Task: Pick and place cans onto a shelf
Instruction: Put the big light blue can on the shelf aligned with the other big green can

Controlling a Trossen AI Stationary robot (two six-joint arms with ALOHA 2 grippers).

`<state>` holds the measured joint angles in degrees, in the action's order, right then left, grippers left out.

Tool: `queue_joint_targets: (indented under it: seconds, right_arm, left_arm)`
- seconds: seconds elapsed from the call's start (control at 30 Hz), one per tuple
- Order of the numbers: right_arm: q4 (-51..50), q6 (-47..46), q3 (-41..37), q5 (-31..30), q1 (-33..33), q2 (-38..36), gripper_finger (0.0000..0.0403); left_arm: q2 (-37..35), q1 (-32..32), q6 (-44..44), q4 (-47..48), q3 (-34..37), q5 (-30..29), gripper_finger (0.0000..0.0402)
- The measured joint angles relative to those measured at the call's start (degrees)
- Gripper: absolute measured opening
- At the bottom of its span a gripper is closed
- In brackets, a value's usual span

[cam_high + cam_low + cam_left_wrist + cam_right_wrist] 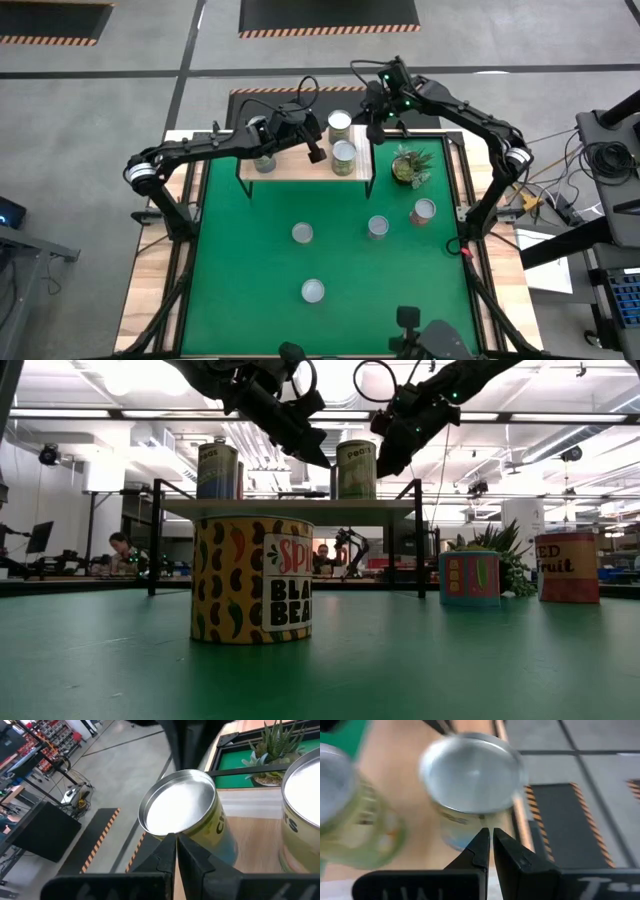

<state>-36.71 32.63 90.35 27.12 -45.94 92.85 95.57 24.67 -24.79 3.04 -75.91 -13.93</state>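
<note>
The light-wood shelf [295,170] stands at the table's back and carries four cans [340,124] [344,157] [264,160], the left two partly hidden under the left arm. My left gripper [316,152] hangs shut and empty over the shelf, just left of the two right-hand cans; its wrist view shows a silver-topped can [182,812] right past the closed fingertips [172,845]. My right gripper [375,128], also shut and empty, hovers at the shelf's right end beside the rear can [470,775]. Several more cans stand on the green table [302,233] [377,227] [423,211] [313,291].
A small potted plant [410,165] sits just right of the shelf, close under the right arm. In the low view a black-beans can [252,580] stands nearest, with the shelf's thin black legs [155,540] behind it. People sit in the room beyond.
</note>
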Motion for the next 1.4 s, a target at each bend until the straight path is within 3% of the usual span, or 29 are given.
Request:
queue_joint_targets:
  seconds: [0.1,0.3,0.63,1.17,1.4]
  right_arm:
    - [2.2,0.0,0.0,-3.4,-0.2,0.2,0.0013]
    - [6.8,-0.5,-0.1,-1.0,0.5,1.5,0.0013]
    - [2.2,0.0,-0.1,3.2,1.1,0.5,0.0013]
    - [-0.6,-1.1,-0.1,0.2,1.1,-5.1,0.0013]
    - [4.8,-3.4,0.1,-0.1,1.3,-6.6,0.0013]
  left_arm:
    - [0.0,0.0,0.0,0.0,0.6,0.0,0.0000]
    - [0.0,0.2,0.2,0.0,1.4,0.0,0.0000]
    - [0.0,1.4,0.0,-1.2,1.5,0.0,0.0000]
    - [0.0,1.7,2.4,-1.0,1.5,1.5,0.0000]
    - [0.0,1.7,2.4,-3.1,1.5,1.5,0.0000]
